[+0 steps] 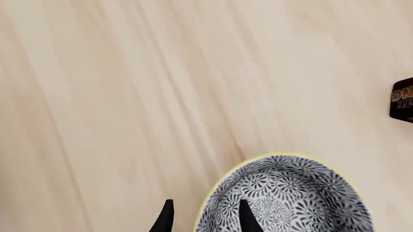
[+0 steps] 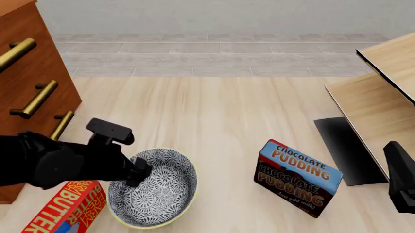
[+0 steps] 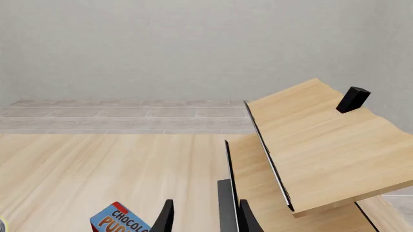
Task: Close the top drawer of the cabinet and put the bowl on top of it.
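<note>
The bowl (image 2: 159, 191), blue-grey and white patterned inside, sits on the table in front of the cabinet (image 2: 39, 73). My left gripper (image 2: 139, 174) is open and straddles the bowl's far-left rim. In the left wrist view one fingertip (image 1: 245, 215) is inside the bowl (image 1: 290, 198) and the other is outside, both apart from the rim. The top drawer (image 2: 23, 31) shows only partly, with its brass handle (image 2: 16, 52); I cannot tell how far it stands out. My right gripper (image 3: 206, 215) is open and holds nothing, far right by the pale furniture.
A chocolate pudding box (image 2: 298, 177) stands to the right of the bowl. A butter box (image 2: 65, 206) lies at the front left under my left arm. Pale wood shelving (image 2: 382, 97) with a dark panel (image 2: 340, 148) fills the right side. My right arm (image 2: 399, 182) is at the right edge.
</note>
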You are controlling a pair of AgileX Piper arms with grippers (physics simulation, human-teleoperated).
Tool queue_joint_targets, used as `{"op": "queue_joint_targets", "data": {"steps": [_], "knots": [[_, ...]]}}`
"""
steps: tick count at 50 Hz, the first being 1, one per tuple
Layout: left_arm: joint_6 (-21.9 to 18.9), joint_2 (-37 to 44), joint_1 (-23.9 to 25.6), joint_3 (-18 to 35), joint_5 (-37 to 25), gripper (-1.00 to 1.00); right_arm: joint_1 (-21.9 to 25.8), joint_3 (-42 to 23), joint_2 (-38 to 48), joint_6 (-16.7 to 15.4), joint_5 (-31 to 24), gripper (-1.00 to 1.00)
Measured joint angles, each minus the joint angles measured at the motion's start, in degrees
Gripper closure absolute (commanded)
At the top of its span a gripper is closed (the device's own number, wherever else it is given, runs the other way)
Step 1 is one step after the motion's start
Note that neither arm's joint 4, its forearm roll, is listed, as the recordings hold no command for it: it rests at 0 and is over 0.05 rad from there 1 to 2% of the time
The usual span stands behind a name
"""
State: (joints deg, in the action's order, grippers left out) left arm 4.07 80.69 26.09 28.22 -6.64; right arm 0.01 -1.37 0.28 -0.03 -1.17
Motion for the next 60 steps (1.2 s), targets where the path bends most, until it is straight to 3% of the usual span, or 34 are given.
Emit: {"op": "queue_joint_targets", "data": {"steps": [13, 14, 30, 60], "knots": [[0.1, 2.0, 0.5, -0.2, 1.1, -1.00, 0.0, 0.0, 0.0, 0.0, 0.0, -1.00], [0.2, 2.1, 0.5, -0.2, 1.1, 1.00, 0.0, 0.0, 0.0, 0.0, 0.0, -1.00], [2.4, 0.7, 2.2, 0.9, -0.1, 1.00, 0.0, 0.0, 0.0, 0.0, 0.0, -1.00], [10.3, -8.3, 6.2, 9.8, -7.2, 1.00, 0.0, 0.0, 0.0, 0.0, 0.0, -1.00]]}}
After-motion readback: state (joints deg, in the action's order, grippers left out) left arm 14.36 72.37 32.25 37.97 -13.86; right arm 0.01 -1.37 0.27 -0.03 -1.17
